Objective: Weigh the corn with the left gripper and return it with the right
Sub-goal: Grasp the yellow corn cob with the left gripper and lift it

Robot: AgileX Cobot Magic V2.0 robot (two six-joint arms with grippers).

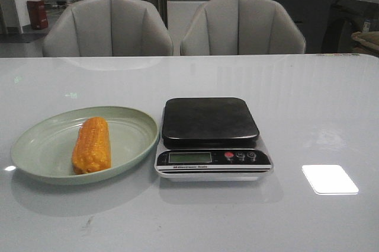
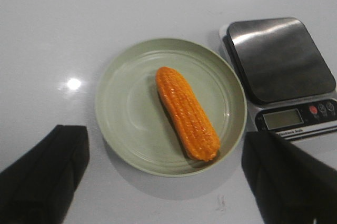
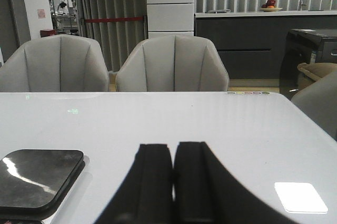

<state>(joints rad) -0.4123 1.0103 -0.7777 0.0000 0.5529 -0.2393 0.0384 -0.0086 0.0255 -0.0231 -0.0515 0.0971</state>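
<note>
Corn (image 2: pixel 187 114) lies in the plate (image 2: pixel 126 134) beside the scale (image 1: pixel 210 123), not yet picked. Left tool (image 2: pixel 166 176) hangs spread above it; right tool (image 3: pixel 172 182) is pressed together, idle. Next: lower, straddle the cob, pinch.

Scale (image 1: pixel 213 139) has a small print line under its blank display, too tiny to read. Paper notice on the white cabinet (image 3: pixel 169 0): illegible.

Corn (image 1: pixel 92 145): short orange-yellow cob, no husk, kernel rows, lying flat, long axis roughly front-to-back, on left half of table (image 1: pixel 308 115) toward front edge. Untouched.
</note>
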